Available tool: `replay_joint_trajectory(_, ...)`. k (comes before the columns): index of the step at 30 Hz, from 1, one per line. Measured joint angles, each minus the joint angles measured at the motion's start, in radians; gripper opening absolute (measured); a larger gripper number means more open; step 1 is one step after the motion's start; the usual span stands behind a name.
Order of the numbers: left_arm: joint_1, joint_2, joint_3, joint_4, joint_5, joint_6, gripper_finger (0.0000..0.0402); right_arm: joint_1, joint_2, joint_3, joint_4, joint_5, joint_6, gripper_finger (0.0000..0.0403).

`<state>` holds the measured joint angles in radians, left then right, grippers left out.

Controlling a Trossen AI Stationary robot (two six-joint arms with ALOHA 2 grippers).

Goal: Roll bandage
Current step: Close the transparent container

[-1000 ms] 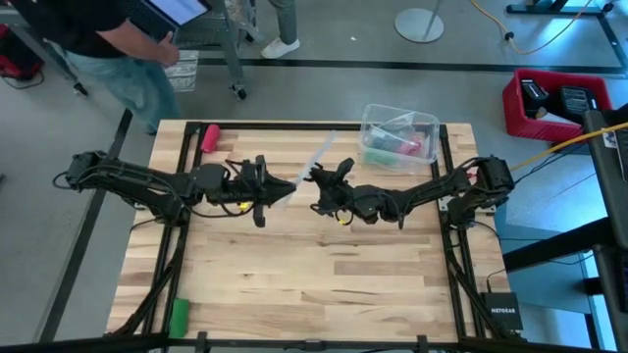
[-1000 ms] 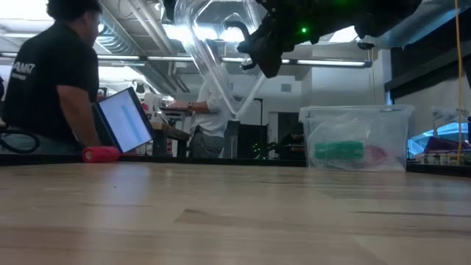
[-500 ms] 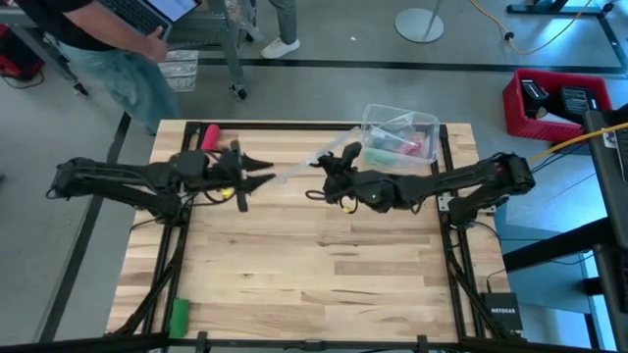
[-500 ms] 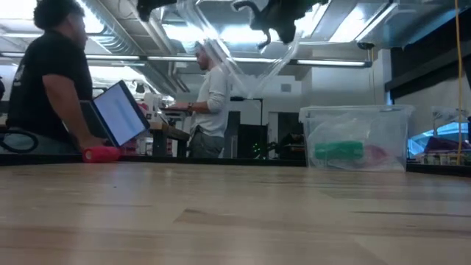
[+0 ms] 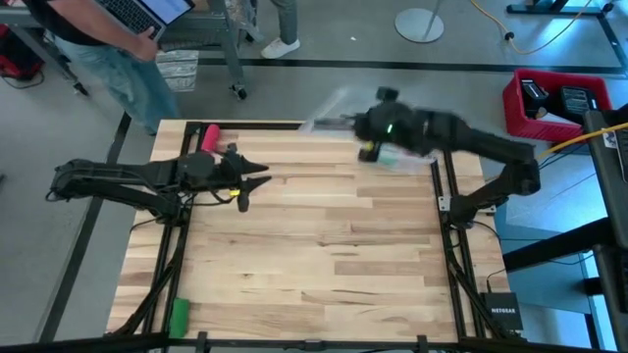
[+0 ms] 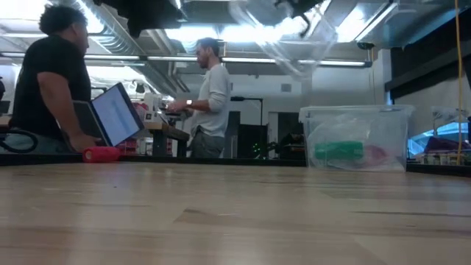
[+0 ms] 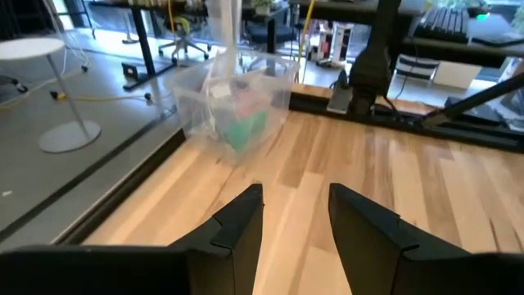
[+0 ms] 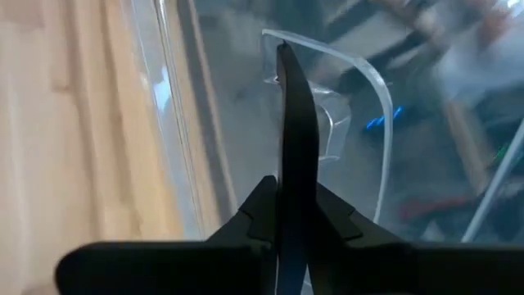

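Note:
The teal-green bandage lies as a roll inside a clear bin at the table's far right, also seen in the low view. My right gripper hangs high above that bin and is shut on a clear plastic bag. My left gripper is open with nothing between its fingers, above the table's left half, and points toward the bin. My right gripper pinches the clear plastic bag between its two shut fingers, at an edge that curves away past the fingertips. One layer or several, I cannot tell. The bag is lifted clear and trails out past the fingertips, to the left of the bin.
A pink-red roll lies at the table's far left corner, and a small bright-green roll at the near left corner. People stand beyond the far edge, one with a laptop. A red crate sits off the table's right.
My left gripper has let go of the clear plastic bag that both grippers held stretched between them, and has drawn back toward the table's left edge. My right gripper has carried the bag up and toward the far right corner.

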<state>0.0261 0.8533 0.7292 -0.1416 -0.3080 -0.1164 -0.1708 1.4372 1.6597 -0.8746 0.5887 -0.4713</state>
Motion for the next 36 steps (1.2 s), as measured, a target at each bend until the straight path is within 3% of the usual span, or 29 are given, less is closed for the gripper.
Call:
replay_joint_trajectory(5, 0.0, 0.037, 0.0, -0.007, 0.0, -0.002, 0.0132, -0.21, 0.0, 0.136, -0.265, -0.187, 0.068, 0.0034)
replay_joint_trajectory(10, 0.0, 0.079, 0.0, 0.006, 0.0, 0.012, 0.0132, -0.419, 0.004, 0.152, -0.405, -0.468, 0.043, 0.0034)
replay_joint_trajectory(12, 0.0, 0.095, 0.0, 0.008, 0.001, 0.013, 0.0132, -0.469, 0.015, 0.152, -0.443, -0.522, 0.021, 0.0034)
replay_joint_trajectory(20, 0.0, 0.135, 0.0, 0.029, 0.001, 0.024, 0.0131, -0.582, 0.118, 0.151, -0.705, -0.53, -0.023, 0.0034)
replay_joint_trajectory(28, 0.0, 0.147, 0.0, 0.083, 0.001, 0.049, 0.0131, -0.633, 0.205, 0.151, -0.694, -0.494, -0.146, 0.0034)
replay_joint_trajectory(36, 0.0, 0.147, 0.0, 0.083, 0.001, 0.062, 0.0131, -0.635, 0.274, 0.151, -0.678, -0.415, -0.165, 0.0034)
